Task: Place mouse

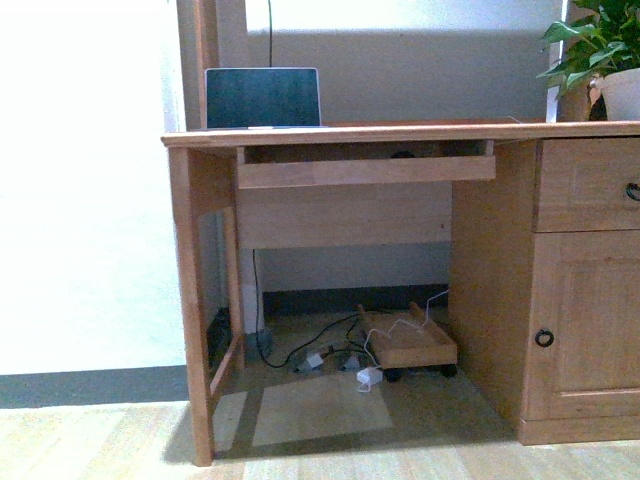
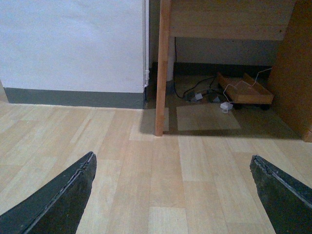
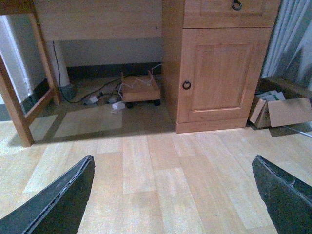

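A wooden desk (image 1: 420, 133) faces me in the front view, with a pulled-out tray (image 1: 365, 170) under its top. A small dark rounded shape (image 1: 403, 154) peeks over the tray's front board; too little of it shows to tell whether it is the mouse. A dark laptop (image 1: 262, 97) stands open on the desk at the left. Neither arm shows in the front view. My left gripper (image 2: 173, 158) hangs open over bare wooden floor (image 2: 165, 185), short of the desk's left leg (image 2: 161, 73). My right gripper (image 3: 173, 158) is open over the floor before the cabinet door (image 3: 219, 73). Both hold nothing.
A potted plant (image 1: 600, 50) stands on the desk's right end, above a drawer (image 1: 590, 185) and cabinet door (image 1: 590, 330). Under the desk lie cables (image 1: 330, 355) and a low wheeled wooden stand (image 1: 408, 345). An open cardboard box (image 3: 282, 109) sits right of the cabinet.
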{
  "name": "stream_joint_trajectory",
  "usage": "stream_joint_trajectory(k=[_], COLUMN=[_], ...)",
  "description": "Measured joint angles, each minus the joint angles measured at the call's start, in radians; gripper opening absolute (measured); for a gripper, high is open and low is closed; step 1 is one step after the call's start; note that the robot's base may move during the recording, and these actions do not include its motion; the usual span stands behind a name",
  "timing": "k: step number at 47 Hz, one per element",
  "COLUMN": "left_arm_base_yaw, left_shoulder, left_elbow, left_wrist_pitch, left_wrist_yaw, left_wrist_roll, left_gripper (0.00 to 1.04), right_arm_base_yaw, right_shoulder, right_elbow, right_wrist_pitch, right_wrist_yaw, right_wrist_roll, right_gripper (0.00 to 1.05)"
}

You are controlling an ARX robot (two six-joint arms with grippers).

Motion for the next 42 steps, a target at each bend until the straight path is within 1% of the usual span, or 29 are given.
stream_joint_trajectory(k=[42], left_arm_base_yaw=[0.000], left_shoulder=[0.000], left_elbow=[0.000], left_wrist_pitch=[0.000], left_wrist_yaw=[0.000], left_wrist_roll=[0.000], left_gripper=[0.97], right_arm_base_yaw=[0.000], right_shoulder=[0.000], right_elbow=[0.000], right_wrist_pitch=[0.000], right_wrist_yaw=[0.000], right_wrist_roll=[0.000], right_gripper=[0.97])
